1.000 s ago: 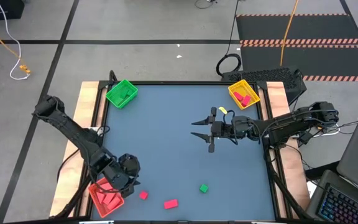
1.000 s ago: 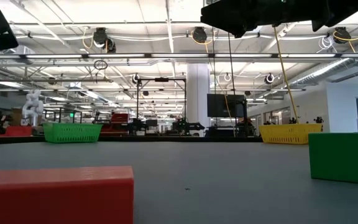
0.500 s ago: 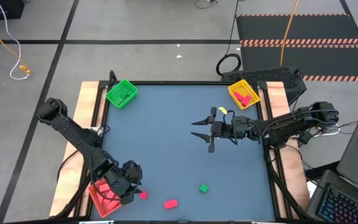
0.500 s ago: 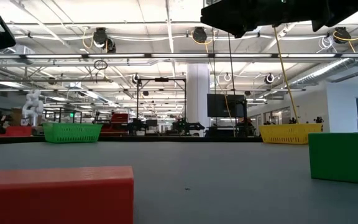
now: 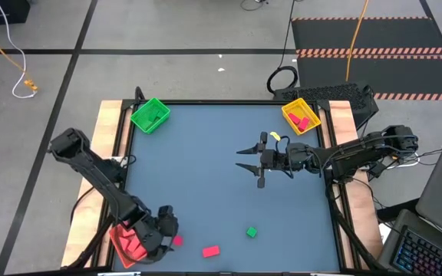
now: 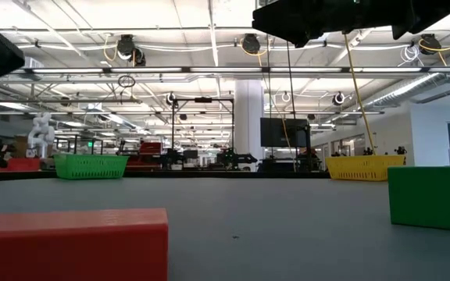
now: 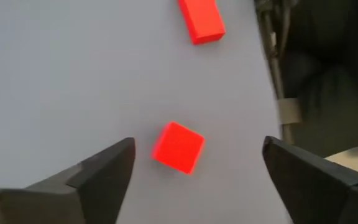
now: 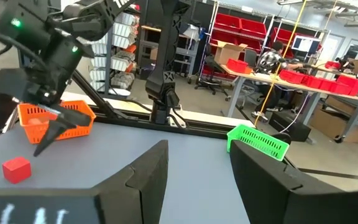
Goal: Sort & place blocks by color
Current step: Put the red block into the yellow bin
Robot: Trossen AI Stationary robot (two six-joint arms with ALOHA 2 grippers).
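Note:
A small red cube (image 7: 178, 147) lies on the table near the near left corner; it also shows in the high view (image 5: 177, 240). My left gripper (image 7: 197, 148) is open and hangs over the cube, one finger on each side, touching nothing; in the high view it (image 5: 167, 229) is beside the red tray (image 5: 120, 244). A red bar (image 5: 211, 251) and a green cube (image 5: 251, 231) lie near the near edge. My right gripper (image 5: 240, 159) is open and empty above the table's middle.
The red tray holds several red blocks. A green tray (image 5: 150, 115) stands at the far left corner. A yellow tray (image 5: 301, 116) with red pieces stands at the far right. In the low view the red bar (image 6: 69, 243) and the green cube (image 6: 428, 197) lie close to the camera.
My left gripper has gone from over the red tray toward the table's near edge and a little to the right, ending over the small red cube. The blocks and my right arm have kept still.

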